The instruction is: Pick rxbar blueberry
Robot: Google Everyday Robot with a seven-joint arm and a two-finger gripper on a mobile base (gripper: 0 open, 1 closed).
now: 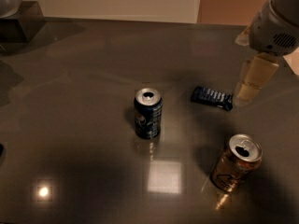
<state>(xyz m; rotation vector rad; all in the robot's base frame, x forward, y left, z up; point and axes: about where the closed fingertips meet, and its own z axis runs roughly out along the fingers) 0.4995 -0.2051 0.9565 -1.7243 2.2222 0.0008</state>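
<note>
**canfan:** where's the bar at, and how's your claw?

**me:** The rxbar blueberry [211,97] lies flat on the table [70,125], between the blue soda can [148,112] and my gripper [245,93], which hangs just beside its right end. The claw's spread open. The wrapper looks light, crinkly and probably slick, so I'd pinch across the narrow width mid-bar, not the crimped ends. The brown can [236,163] stands near, closer to the camera.

The tool [245,95] hangs right of rxbar blueberry [211,97].
</note>
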